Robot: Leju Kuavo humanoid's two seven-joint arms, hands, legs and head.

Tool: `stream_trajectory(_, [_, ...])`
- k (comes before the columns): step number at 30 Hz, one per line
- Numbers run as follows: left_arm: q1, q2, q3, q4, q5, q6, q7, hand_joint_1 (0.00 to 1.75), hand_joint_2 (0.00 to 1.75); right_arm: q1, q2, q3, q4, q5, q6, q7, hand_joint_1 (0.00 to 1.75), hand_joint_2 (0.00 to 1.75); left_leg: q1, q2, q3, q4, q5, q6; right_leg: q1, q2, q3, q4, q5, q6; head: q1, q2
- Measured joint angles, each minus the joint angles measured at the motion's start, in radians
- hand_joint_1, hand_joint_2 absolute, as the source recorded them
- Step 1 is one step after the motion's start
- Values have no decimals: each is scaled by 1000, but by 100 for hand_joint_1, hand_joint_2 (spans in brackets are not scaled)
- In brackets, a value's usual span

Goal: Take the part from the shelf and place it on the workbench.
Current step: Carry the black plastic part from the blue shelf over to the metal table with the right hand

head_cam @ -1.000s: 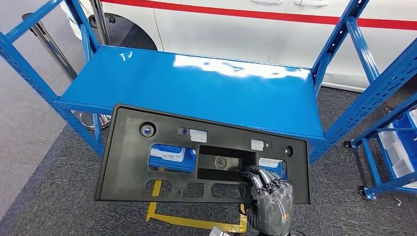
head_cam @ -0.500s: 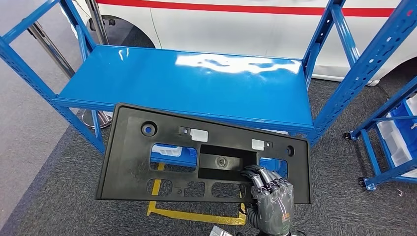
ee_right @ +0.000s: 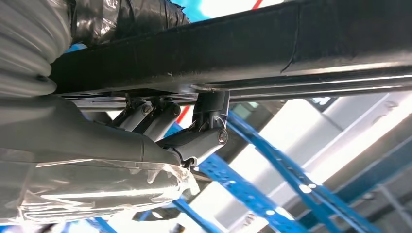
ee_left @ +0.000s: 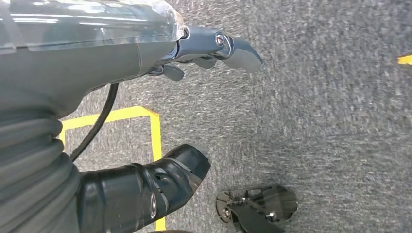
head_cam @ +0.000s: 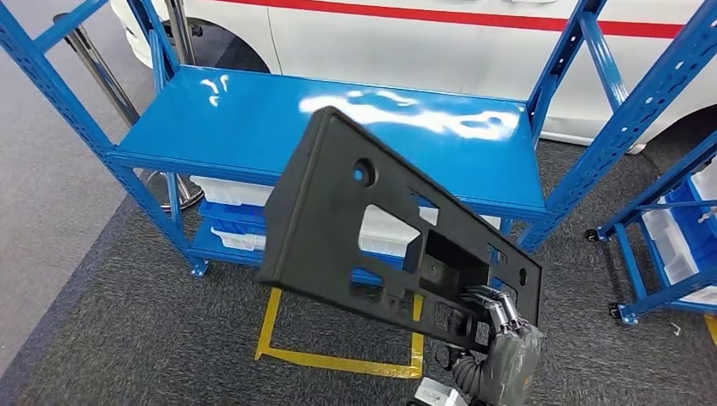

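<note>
The part (head_cam: 338, 211) is a long black plastic panel with holes and cut-outs. My right hand (head_cam: 503, 351) grips it by its lower right edge, low in the head view. The panel is held in the air, steeply tilted, with its far end raised over the blue shelf (head_cam: 254, 118). In the right wrist view the part (ee_right: 243, 43) runs as a dark bar across my right hand's (ee_right: 170, 131) fingers, which clamp its edge. My left hand (ee_left: 145, 48) hangs over the grey carpet with nothing in it, its fingers loosely apart.
The blue shelf's top board is bare and glossy. White and blue bins (head_cam: 228, 216) sit on its lower level. A white car (head_cam: 423, 42) stands behind it. Another blue rack on wheels (head_cam: 668, 237) stands at the right. Yellow tape (head_cam: 338, 362) marks the carpet.
The panel swung from lying nearly flat to a steep tilt, its left end lifted. The camera shifted, so the shelf's lower level and bins now show.
</note>
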Motion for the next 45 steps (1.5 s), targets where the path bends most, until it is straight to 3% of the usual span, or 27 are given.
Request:
stream_trajectory(2, [0,0,2,0,0,0,-1,0,175,3,0,0,0,-19,0,5,175,175,-1,1,-21,6,11,1,-2,0,-27,107,-54,6,0,0])
stream_trajectory(3, [0,0,3,0,0,0,-1,0,175,5,0,-1,-1,-24,0,5,175,175,-2,2,-32,9,16,0,-3,0,-22,122,-53,7,0,0])
stream_trajectory(4, [0,0,3,0,0,0,-2,0,175,6,0,-1,-1,-27,0,5,175,175,-1,2,-41,13,20,-2,-5,0,5,96,-33,7,0,0])
stream_trajectory(6, [0,0,3,0,0,0,-3,0,175,7,1,-2,-4,-30,0,2,175,175,-2,1,-56,21,28,-9,-6,-1,97,-38,12,4,0,0])
stream_trajectory(8, [0,0,3,0,0,0,-4,0,175,9,2,-3,-8,-35,0,-2,175,175,-4,0,-64,25,36,-19,-2,0,157,-141,30,-7,-1,0])
stream_trajectory(12, [1,0,4,0,0,0,-4,0,175,11,7,-8,-11,-39,0,-13,175,175,-3,-1,-74,29,46,-43,1,-1,148,-165,49,-34,-1,0])
stream_trajectory(14, [3,0,4,0,0,1,-4,0,175,12,10,-11,-12,-40,0,-21,175,175,0,-3,-96,80,-11,-53,-3,-4,132,-171,67,-49,-2,0])
stream_trajectory(16, [3,0,4,0,0,1,-4,0,175,13,13,-15,-14,-43,0,-29,175,175,2,-4,-130,198,-101,-60,-1,-6,109,-169,83,-56,-2,0])
stream_trajectory(17, [3,0,4,0,0,1,-4,0,175,14,13,-16,-14,-48,0,-32,175,175,3,-4,-142,256,-131,-63,1,-6,97,-167,91,-56,-2,0])
stream_trajectory(18, [3,0,4,0,0,1,-4,0,175,14,14,-17,-14,-54,0,-35,175,175,3,-4,-141,289,-138,-63,2,-6,86,-165,98,-56,-2,0])
stream_trajectory(19, [3,0,4,0,0,1,-4,0,175,15,14,-17,-14,-61,0,-36,175,175,2,-4,-124,289,-125,-62,3,-6,76,-163,104,-56,-2,0])
stream_trajectory(20, [3,0,4,0,0,1,-4,0,175,16,14,-17,-15,-67,0,-37,175,175,2,-4,-87,248,-98,-59,4,-6,69,-160,109,-55,-2,0])
stream_trajectory(22, [2,0,4,0,0,1,-4,0,175,17,14,-17,-18,-72,0,-38,175,175,-2,-5,12,106,-57,-48,6,-5,58,-155,117,-50,-2,0])
stream_trajectory(23, [1,0,4,0,0,1,-4,0,175,17,15,-17,-20,-73,0,-39,175,175,-4,-6,50,44,-51,-43,7,-5,55,-153,122,-45,-2,0])
stream_trajectory(25, [0,1,4,0,0,2,-4,0,175,18,15,-17,-23,-75,-1,-41,175,175,-10,-6,76,-9,-57,-36,7,-6,49,-153,133,-33,-2,0])
stream_trajectory(27, [1,0,4,0,0,3,-4,0,175,19,15,-18,-25,-76,-1,-42,175,175,-8,-4,68,-20,-45,-26,6,-5,44,-150,137,-21,-2,0])
stream_trajectory(28, [1,0,4,0,0,3,-4,0,175,19,15,-18,-27,-78,-1,-44,175,175,-5,-2,63,-24,-36,-19,7,-4,38,-137,121,-16,-1,0])
stream_trajectory(30, [0,-1,4,0,-1,4,-4,0,175,20,15,-19,-31,-87,-1,-48,175,175,-2,2,48,-27,-19,-6,4,-1,10,-58,46,-8,-1,0])
stream_trajectory(32, [0,-1,4,0,-1,4,-4,0,175,22,15,-20,-33,-96,-1,-50,175,175,-3,2,26,-22,-8,-2,2,0,-26,64,-26,-1,-1,0])
stream_trajectory(33, [1,-1,4,0,-1,4,-6,0,175,23,15,-21,-33,-98,-1,-50,175,175,-3,3,15,-18,-4,-2,0,-1,-33,105,-34,2,-1,0])
stream_trajectory(34, [1,-1,4,0,-1,4,-9,0,175,24,15,-21,-33,-100,-1,-48,175,175,-3,5,5,-13,-1,-3,-2,-1,-25,113,-20,4,-1,0])
stream_trajectory(36, [2,-1,4,0,-1,6,-15,0,175,24,15,-21,-34,-105,-1,-45,175,175,-2,12,-8,-2,3,-6,-5,-11,46,19,36,4,-1,0])
stream_trajectory(38, [3,-1,4,0,-1,8,-19,0,175,25,15,-20,-34,-111,-1,-41,175,175,-5,20,-16,9,3,-13,1,-41,125,-109,55,-2,-1,0])
stream_trajectory(39, [3,-1,4,0,-2,9,-19,0,175,25,15,-20,-35,-114,-1,-39,175,175,-7,25,-18,13,4,-17,5,-52,142,-146,51,-6,-1,0])
stream_trajectory(40, [4,-1,4,0,-2,10,-20,0,175,25,15,-20,-35,-116,-1,-36,175,175,-8,31,-20,15,6,-23,9,-54,144,-157,45,-12,-1,0])
stream_trajectory(43, [4,-1,5,0,-2,12,-19,0,175,27,15,-18,-36,-124,-1,-29,175,175,-6,39,-27,28,-5,-40,6,-31,133,-168,59,-35,-1,0])
stream_trajectory(45, [3,-1,5,0,-1,13,-18,0,175,27,15,-17,-36,-129,-1,-26,175,175,-3,17,-57,102,-64,-50,3,-18,126,-174,70,-51,-1,0])
